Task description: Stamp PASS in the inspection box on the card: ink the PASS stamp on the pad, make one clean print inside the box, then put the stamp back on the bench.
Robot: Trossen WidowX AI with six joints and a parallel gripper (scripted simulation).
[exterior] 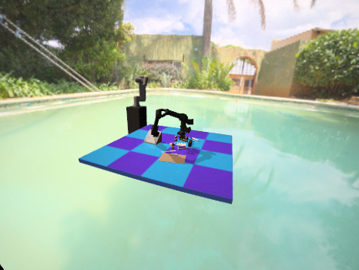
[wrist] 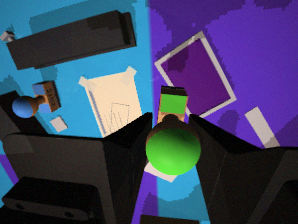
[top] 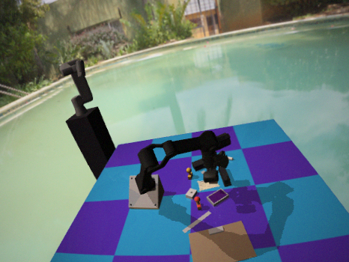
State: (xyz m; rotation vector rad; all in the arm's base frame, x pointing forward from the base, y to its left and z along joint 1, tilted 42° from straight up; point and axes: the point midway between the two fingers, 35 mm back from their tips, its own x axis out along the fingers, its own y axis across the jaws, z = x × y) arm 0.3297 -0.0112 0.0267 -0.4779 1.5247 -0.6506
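My gripper [wrist: 170,119] [top: 218,180] is shut on a stamp with a green ball handle [wrist: 173,151] and a green-topped block. The stamp hangs above the bench between the card and the pad; its printing face and wording are hidden. The cream card [wrist: 112,90] [top: 204,185] lies left of the held stamp in the wrist view, taped at its corners. The outlined box [wrist: 121,104] shows faintly on it, with thin slanted lines nearby. The pale-rimmed purple ink pad [wrist: 200,77] [top: 218,197] lies beyond the stamp, to the right.
A blue-handled stamp [wrist: 24,106] and a long dark block [wrist: 70,40] lie left in the wrist view. A red-handled stamp [top: 198,202], a yellow-handled stamp [top: 189,173], a small white box [top: 191,193], a pale strip [top: 196,221] and a brown board [top: 221,245] are nearby.
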